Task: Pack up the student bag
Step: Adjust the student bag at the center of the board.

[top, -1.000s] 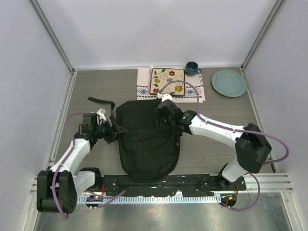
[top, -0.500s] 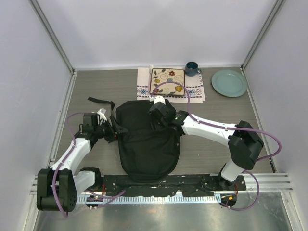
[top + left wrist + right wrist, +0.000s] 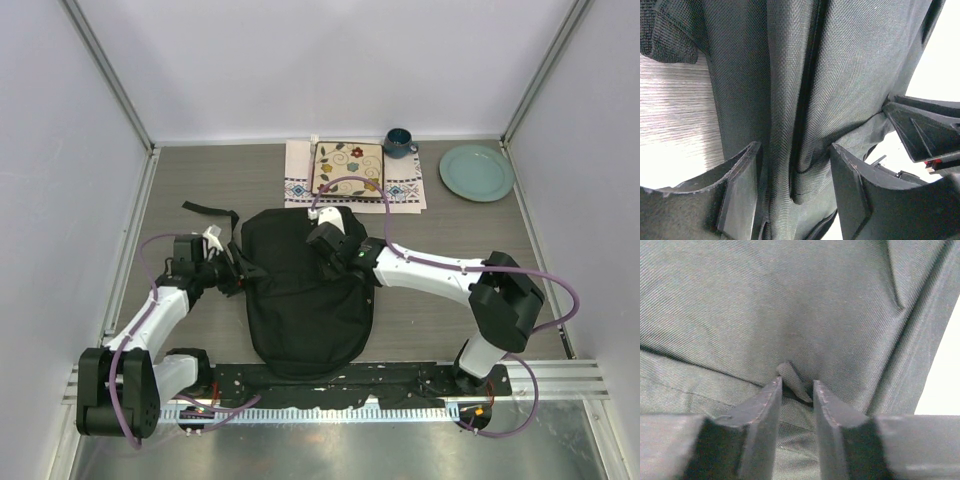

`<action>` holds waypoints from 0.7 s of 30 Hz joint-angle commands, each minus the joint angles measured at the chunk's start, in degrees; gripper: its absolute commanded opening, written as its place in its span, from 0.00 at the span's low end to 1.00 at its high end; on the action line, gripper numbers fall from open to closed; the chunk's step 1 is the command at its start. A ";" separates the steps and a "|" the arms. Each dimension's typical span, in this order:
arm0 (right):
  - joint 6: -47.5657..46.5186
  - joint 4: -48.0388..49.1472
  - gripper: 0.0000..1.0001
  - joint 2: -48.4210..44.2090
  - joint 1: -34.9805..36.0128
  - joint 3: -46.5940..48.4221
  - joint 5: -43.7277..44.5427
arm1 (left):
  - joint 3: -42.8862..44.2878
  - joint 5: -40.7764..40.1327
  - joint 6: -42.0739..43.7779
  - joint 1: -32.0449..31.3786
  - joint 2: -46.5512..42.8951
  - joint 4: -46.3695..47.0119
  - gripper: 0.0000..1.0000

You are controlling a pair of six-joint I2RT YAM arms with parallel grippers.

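Note:
The student bag is a large black fabric backpack lying flat in the middle of the table. My left gripper is at its left edge. In the left wrist view that left gripper is open, its jaws wide apart on either side of a bunched fold of the bag. My right gripper rests on the bag's upper part. In the right wrist view the right gripper has its jaws nearly together, closing on a small fabric tab that sticks up from the bag.
A floral square plate lies on a patterned cloth behind the bag. A dark blue mug and a teal plate sit at the back right. A loose black strap trails off the bag's left.
My right gripper barely moved on the bag's upper part and its jaws narrowed onto the tab. The left gripper stayed at the bag's edge, its jaws drawing closer together.

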 commanded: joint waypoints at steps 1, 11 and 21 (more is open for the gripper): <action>0.73 -2.42 0.30 1.36 0.48 -1.32 3.21 | -0.13 1.42 -0.03 -0.22 0.40 2.65 0.57; 1.35 -1.10 0.00 0.23 0.31 1.06 7.25 | 0.04 1.68 0.23 -0.22 3.12 4.49 0.12; 4.77 -0.48 0.00 -10.74 -8.38 -8.60 12.10 | 1.45 -4.82 1.28 -0.31 4.62 3.70 0.00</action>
